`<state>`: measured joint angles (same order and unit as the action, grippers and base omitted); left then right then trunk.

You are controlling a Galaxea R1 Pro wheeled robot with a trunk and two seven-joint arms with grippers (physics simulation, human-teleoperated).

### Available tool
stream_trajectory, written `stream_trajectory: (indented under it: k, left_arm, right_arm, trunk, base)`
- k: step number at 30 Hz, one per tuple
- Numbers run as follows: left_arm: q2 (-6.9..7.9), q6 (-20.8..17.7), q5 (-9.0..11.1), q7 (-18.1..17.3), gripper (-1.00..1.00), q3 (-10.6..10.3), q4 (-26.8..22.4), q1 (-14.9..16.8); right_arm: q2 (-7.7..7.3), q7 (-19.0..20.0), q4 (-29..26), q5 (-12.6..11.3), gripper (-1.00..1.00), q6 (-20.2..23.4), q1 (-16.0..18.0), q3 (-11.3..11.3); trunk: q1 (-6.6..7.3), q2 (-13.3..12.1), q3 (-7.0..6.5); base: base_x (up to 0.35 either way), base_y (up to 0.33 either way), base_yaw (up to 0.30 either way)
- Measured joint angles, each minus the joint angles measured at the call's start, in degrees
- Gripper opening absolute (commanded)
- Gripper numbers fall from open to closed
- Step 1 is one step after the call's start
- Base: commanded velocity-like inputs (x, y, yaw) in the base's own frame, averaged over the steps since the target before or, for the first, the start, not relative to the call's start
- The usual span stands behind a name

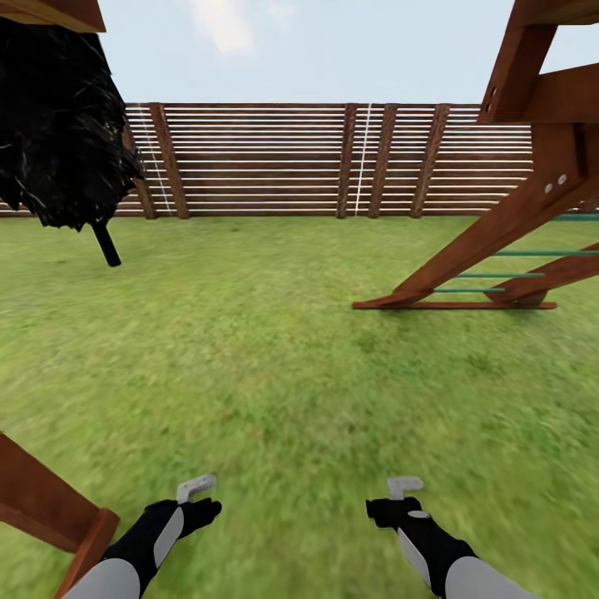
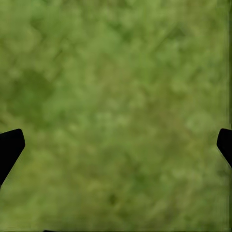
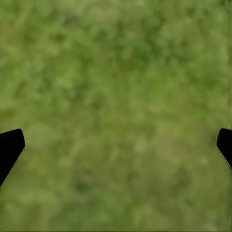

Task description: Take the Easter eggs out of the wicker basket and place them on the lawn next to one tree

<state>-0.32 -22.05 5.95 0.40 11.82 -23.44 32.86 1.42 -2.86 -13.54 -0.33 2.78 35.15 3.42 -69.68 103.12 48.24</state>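
Note:
The lawn point(image 1: 274, 349) of the garden spreads ahead of me as short bright green grass. The Easter eggs and the wicker basket are out of view, but a tree is in view. My left gripper point(image 1: 198, 492) hangs low over the grass at the lower left, and my right gripper point(image 1: 404, 491) at the lower right. In the left wrist view the left gripper point(image 2: 116, 145) is open, its dark fingertips point(image 2: 10, 145) far apart over bare grass. The right gripper point(image 3: 116, 145) is open the same way, with nothing between its fingertips point(image 3: 10, 145).
A brown slatted fence point(image 1: 333, 158) closes the far side. A wooden play frame point(image 1: 516, 208) with green rungs stands at the right. A dark bushy tree on a thin black trunk point(image 1: 58, 141) stands at the far left. A wooden beam point(image 1: 50, 507) lies close at my lower left.

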Motion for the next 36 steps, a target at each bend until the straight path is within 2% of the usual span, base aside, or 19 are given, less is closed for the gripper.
stream_trajectory:
  k: [36]
  left_arm:
    - [0.12,0.0,0.0,0.0,1.00,0.1,0.0,0.0]
  right_arm:
    - [0.01,0.1,0.0,0.0,1.00,0.0,0.0,0.0]
  trunk:
    - [0.00,0.0,0.00]
  base:
    - [0.336,0.000,0.013]
